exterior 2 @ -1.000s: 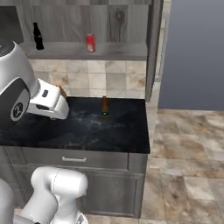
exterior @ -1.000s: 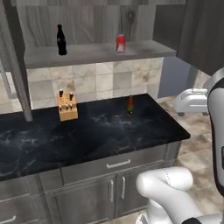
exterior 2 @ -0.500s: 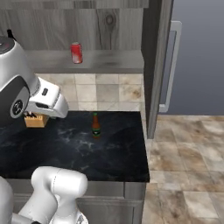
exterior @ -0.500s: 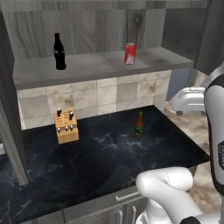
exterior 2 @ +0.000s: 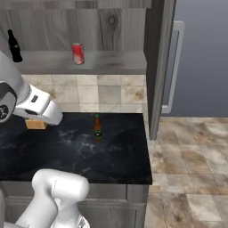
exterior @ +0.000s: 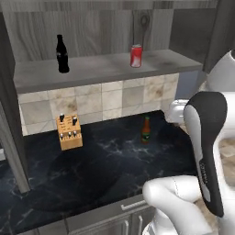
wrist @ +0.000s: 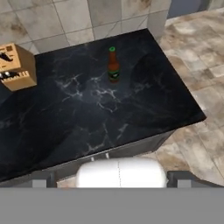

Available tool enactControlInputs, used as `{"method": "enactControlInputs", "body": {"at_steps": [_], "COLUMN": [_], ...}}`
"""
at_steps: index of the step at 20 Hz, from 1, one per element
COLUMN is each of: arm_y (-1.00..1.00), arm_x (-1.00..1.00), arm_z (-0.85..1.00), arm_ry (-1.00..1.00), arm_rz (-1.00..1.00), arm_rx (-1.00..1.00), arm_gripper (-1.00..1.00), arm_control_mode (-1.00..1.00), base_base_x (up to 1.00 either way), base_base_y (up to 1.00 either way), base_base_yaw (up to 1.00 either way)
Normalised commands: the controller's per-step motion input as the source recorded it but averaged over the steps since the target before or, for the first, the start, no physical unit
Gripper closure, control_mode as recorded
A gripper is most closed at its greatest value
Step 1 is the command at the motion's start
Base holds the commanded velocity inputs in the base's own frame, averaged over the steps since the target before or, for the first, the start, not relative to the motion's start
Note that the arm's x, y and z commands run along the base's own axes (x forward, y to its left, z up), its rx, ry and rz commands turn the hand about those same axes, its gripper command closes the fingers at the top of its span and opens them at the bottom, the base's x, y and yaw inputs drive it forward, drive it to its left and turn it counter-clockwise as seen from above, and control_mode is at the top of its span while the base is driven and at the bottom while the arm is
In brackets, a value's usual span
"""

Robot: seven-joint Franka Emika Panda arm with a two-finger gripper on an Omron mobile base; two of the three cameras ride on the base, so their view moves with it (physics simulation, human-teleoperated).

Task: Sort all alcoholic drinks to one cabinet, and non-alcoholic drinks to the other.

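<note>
A slim brown bottle with a green label (exterior: 146,130) (exterior 2: 97,128) (wrist: 113,65), an alcoholic drink, stands upright on the black marble counter (exterior: 105,170) near its right end. On the open cabinet shelf (exterior: 101,69) above stand the non-alcoholic drinks: a black cola bottle (exterior: 62,54) (exterior 2: 14,46) at the left and a red soda can (exterior: 136,56) (exterior 2: 78,53) further right. My gripper (exterior 2: 52,118) hangs open and empty above the counter, well short of the brown bottle and to its left in the right base view. Its fingertips (wrist: 41,178) stand wide apart.
A wooden knife block (exterior: 69,132) (wrist: 16,66) sits at the back of the counter, left of the bottle. A cabinet side panel (exterior: 10,119) rises at the left. A blue-grey wall (exterior 2: 200,58) stands past the counter's right end, with tiled floor (exterior 2: 187,169) below.
The base has driven closer, so the counter, shelf and drinks loom larger and sit shifted in both base views. The drinks themselves have not moved. My gripper stays open.
</note>
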Motion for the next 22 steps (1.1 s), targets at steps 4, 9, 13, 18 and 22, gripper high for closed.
{"method": "enactControlInputs", "body": {"at_steps": [4,9,13,18,22], "arm_y": [0.24,0.11,0.07,0.00,0.00], "arm_x": [0.66,0.89,0.79,0.60,0.35], "arm_z": [-0.45,-0.34,-0.42,-0.49,-0.43], "arm_ry": [-0.06,-0.07,-0.08,-0.08,-0.03], "arm_rz": [-0.30,-0.32,-0.32,-0.27,-0.17], "arm_rx": [-0.07,-0.05,-0.05,-0.06,-0.06], "arm_gripper": [-1.00,-1.00,-1.00,-1.00,-1.00], "arm_control_mode": [-1.00,-1.00,-1.00,-1.00,-1.00], "base_base_x": [0.00,0.00,0.00,0.00,0.00], "base_base_y": [0.00,0.00,0.00,0.00,0.00], "base_base_yaw": [0.00,0.00,0.00,0.00,0.00]}}
